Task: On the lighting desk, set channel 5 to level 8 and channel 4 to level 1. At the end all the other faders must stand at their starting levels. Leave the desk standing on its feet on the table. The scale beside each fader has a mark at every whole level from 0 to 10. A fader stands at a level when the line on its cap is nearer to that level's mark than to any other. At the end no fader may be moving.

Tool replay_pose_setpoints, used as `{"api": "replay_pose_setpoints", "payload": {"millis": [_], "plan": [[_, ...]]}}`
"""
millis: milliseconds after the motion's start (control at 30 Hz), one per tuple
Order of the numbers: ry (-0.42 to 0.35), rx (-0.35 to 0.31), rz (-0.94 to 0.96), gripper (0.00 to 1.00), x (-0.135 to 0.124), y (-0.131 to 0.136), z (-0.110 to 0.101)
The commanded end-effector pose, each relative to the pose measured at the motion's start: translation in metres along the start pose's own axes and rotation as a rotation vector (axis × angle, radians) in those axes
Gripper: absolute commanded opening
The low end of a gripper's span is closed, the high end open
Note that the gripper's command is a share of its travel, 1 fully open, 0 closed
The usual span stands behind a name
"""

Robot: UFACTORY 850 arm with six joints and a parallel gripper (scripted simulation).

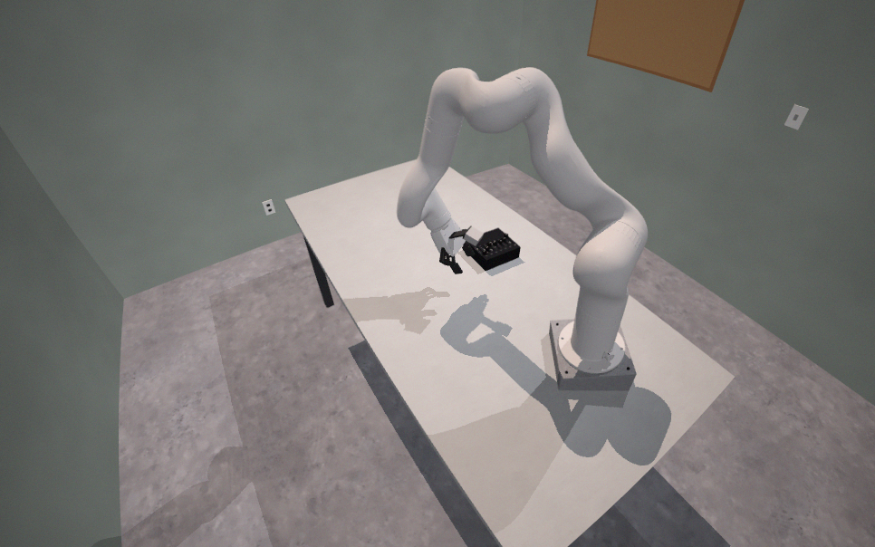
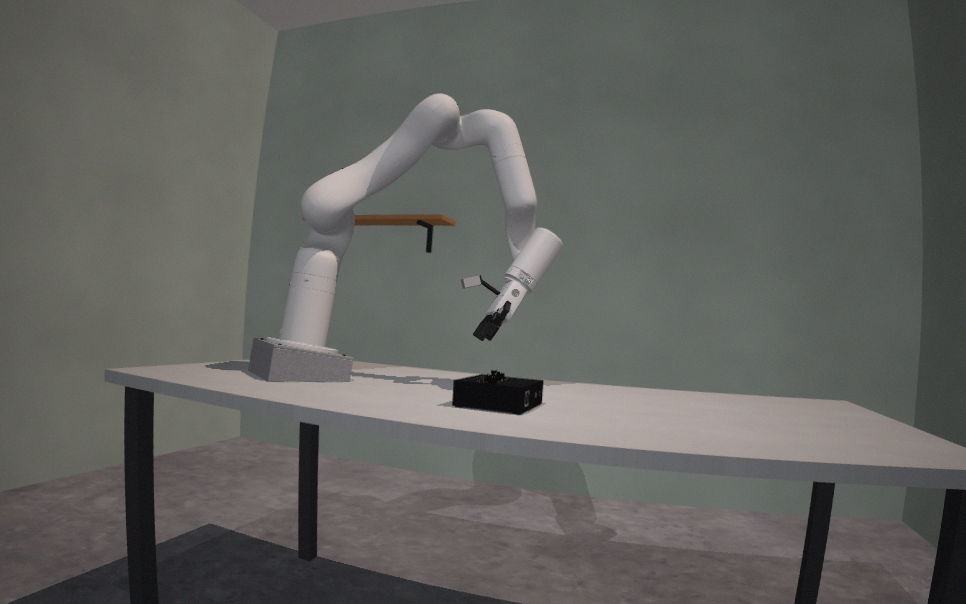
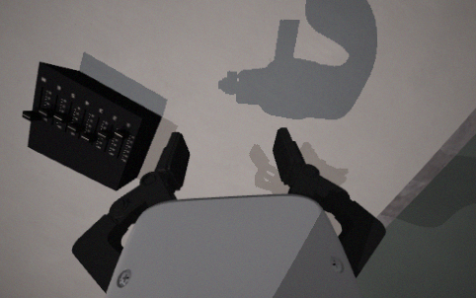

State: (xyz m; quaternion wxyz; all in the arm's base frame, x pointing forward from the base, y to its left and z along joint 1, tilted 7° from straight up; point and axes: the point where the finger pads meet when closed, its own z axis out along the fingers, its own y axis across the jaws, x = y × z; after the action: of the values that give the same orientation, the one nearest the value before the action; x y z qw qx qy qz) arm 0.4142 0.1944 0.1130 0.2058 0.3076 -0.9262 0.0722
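The black lighting desk (image 1: 500, 260) (image 2: 491, 396) (image 3: 74, 160) stands upright on the table. In the wrist view it lies at the left, turned at a slant, its face with a row of several faders in sight. The fader caps stand at different heights along their slots. The channel numbers and scale marks are too small to read surely, so I cannot tell which are channels 4 and 5 or their levels. My gripper (image 1: 464, 262) (image 2: 483, 336) (image 3: 230, 141) is open and empty. It hangs above the table, higher than the desk and beside it, touching nothing.
The pale table (image 1: 387, 225) (image 2: 676, 420) (image 3: 222, 30) carries the arm's grey base block (image 1: 591, 380) (image 2: 302, 366). A table edge shows at the right of the wrist view. Shadows of the arm fall on the table. An orange-brown board (image 1: 664, 42) (image 2: 406, 220) is on the wall.
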Motion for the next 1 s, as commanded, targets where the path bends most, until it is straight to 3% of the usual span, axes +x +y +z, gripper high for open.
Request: {"api": "replay_pose_setpoints", "payload": {"millis": [0, 33, 67, 100, 133, 167, 200, 233, 267, 300, 333, 367, 433, 533, 967], "plan": [[-0.126, -0.121, 0.082, 1.0, -0.008, -0.047, -0.007], [-0.196, -0.154, 0.141, 1.0, -0.008, -0.077, -0.011], [-0.196, -0.154, 0.141, 1.0, -0.008, -0.077, -0.011], [-0.261, -0.178, 0.198, 1.0, -0.007, -0.106, -0.015], [-0.261, -0.178, 0.198, 1.0, -0.007, -0.106, -0.015], [-0.319, -0.193, 0.252, 1.0, -0.004, -0.133, -0.019], [-0.319, -0.193, 0.252, 1.0, -0.004, -0.133, -0.019], [-0.37, -0.201, 0.301, 1.0, 0.001, -0.159, -0.022], [-0.37, -0.201, 0.301, 1.0, 0.001, -0.159, -0.022], [-0.413, -0.205, 0.345, 1.0, 0.006, -0.181, -0.024], [-0.413, -0.205, 0.345, 1.0, 0.006, -0.181, -0.024], [-0.448, -0.206, 0.383, 1.0, 0.011, -0.2, -0.026], [-0.448, -0.206, 0.383, 1.0, 0.011, -0.2, -0.026], [-0.511, -0.201, 0.455, 1.0, 0.024, -0.236, -0.029], [-0.528, -0.198, 0.475, 1.0, 0.028, -0.246, -0.029]]}}
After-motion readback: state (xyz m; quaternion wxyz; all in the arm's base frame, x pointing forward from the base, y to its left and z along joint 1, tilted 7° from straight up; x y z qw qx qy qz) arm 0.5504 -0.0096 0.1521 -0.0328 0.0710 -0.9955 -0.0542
